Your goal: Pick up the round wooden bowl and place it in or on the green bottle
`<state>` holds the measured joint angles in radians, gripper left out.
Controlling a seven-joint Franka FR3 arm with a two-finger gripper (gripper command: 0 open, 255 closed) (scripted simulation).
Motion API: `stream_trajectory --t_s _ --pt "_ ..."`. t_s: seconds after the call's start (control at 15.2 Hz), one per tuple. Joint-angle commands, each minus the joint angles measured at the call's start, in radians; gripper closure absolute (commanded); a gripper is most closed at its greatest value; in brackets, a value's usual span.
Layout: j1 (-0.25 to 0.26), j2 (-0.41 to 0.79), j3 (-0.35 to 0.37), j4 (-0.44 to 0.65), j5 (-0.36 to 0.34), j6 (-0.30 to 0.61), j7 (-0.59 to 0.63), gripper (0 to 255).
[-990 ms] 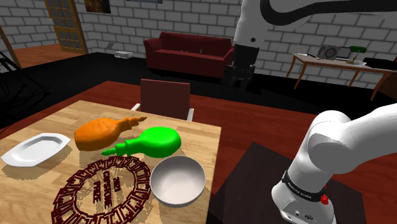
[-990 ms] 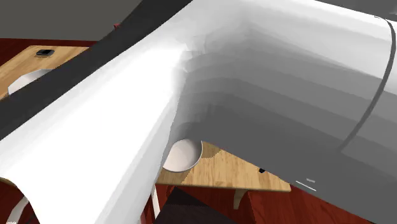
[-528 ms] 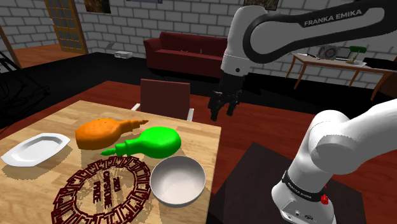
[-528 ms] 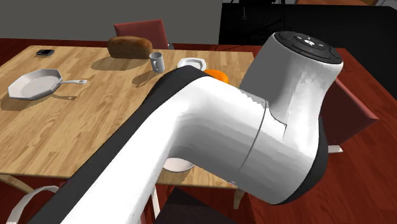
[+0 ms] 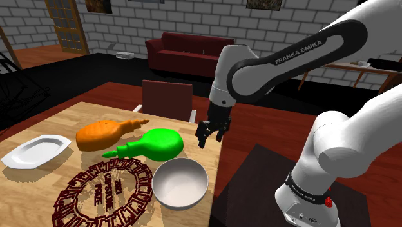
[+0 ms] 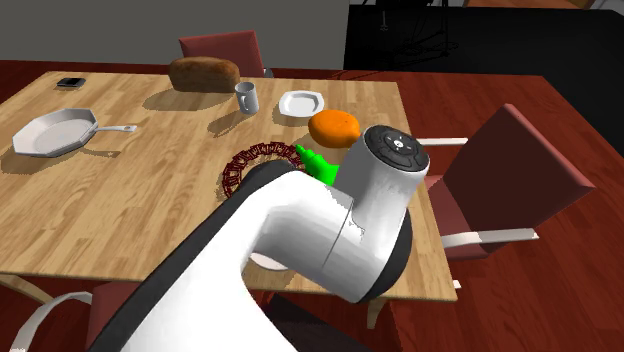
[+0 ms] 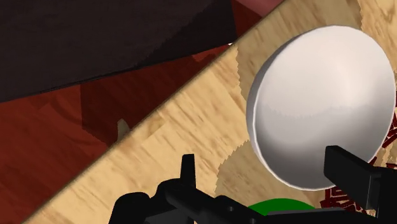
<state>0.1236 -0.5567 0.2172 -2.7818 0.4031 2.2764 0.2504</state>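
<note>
- Descending toward the table [image 5: 58,126], my gripper [image 5: 210,134] is now much lower than before, jaws spread and empty.
- White round bowl [image 5: 180,182] waits beside the green bottle [image 5: 154,145]; grasp comes next.

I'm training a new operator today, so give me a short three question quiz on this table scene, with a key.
1. What colour is the bowl drawn?
2. True or false: the gripper is shut on the bowl.
3. In the shoulder view, which lies nearest the bowl: A the green bottle, B the white plate, C the orange bottle?
Key: 1 white; 2 false, it hangs open, apart from the bowl; 3 A.
</note>
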Motion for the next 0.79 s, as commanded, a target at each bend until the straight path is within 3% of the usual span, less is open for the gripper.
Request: stream_trajectory --t_s 0.0,0.2,0.73 --pt "0.021 0.073 0.015 -0.016 0.042 0.096 -0.009 0" --pt "0.059 0.199 0.038 -0.017 0.112 0.232 -0.027 0" --pt "0.096 0.352 0.056 -0.018 0.186 0.391 -0.071 0"
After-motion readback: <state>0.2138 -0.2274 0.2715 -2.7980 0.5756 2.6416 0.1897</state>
